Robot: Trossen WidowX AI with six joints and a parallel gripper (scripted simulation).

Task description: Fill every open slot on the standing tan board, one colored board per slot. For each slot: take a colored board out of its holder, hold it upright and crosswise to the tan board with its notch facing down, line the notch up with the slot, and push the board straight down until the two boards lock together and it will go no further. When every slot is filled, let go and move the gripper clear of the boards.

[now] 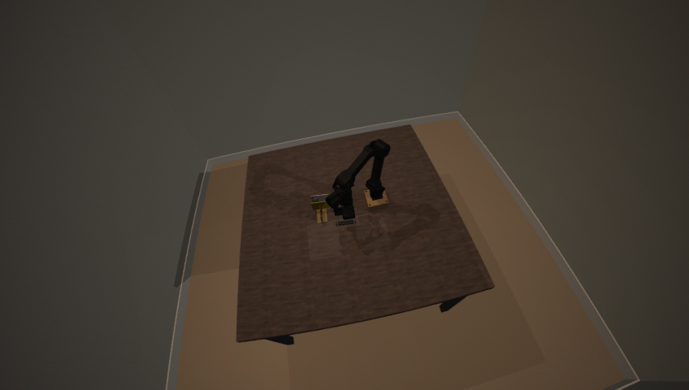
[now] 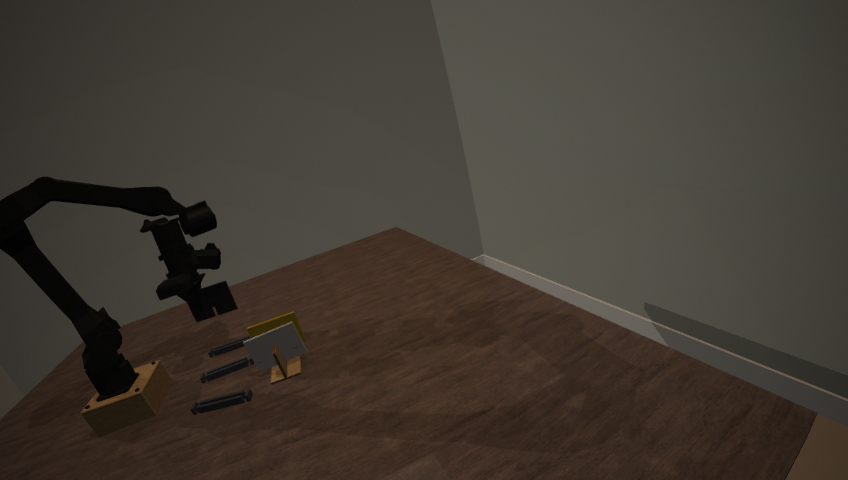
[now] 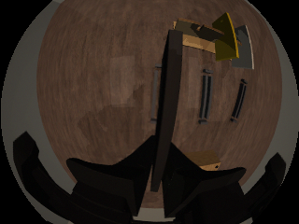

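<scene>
My gripper [image 2: 195, 292] [image 3: 157, 140] [image 1: 348, 212] is shut on a dark, nearly black board [image 2: 224, 297] [image 3: 170, 93]. The board is upright in the air above the holders, its notch facing down in the exterior view. The standing tan board [image 2: 277, 360] [image 3: 188, 29] is beyond it, apart from the held board. A yellow board [image 1: 318, 205] [image 2: 272, 322] [image 3: 226, 41] and a grey board [image 2: 272, 344] [image 3: 244, 50] sit crosswise on the tan board, side by side towards one end. The rest of the tan board's length carries no colored board.
Three dark holders lie between the arm's base and the tan board: one holder [image 2: 222, 402] [image 3: 238, 101], a middle holder [image 2: 226, 369] [image 3: 206, 98], and a third holder [image 2: 227, 347] [image 3: 154, 95] partly behind the held board in the wrist view. All look empty. The wooden base block [image 1: 377, 205] [image 2: 127, 410] is nearby.
</scene>
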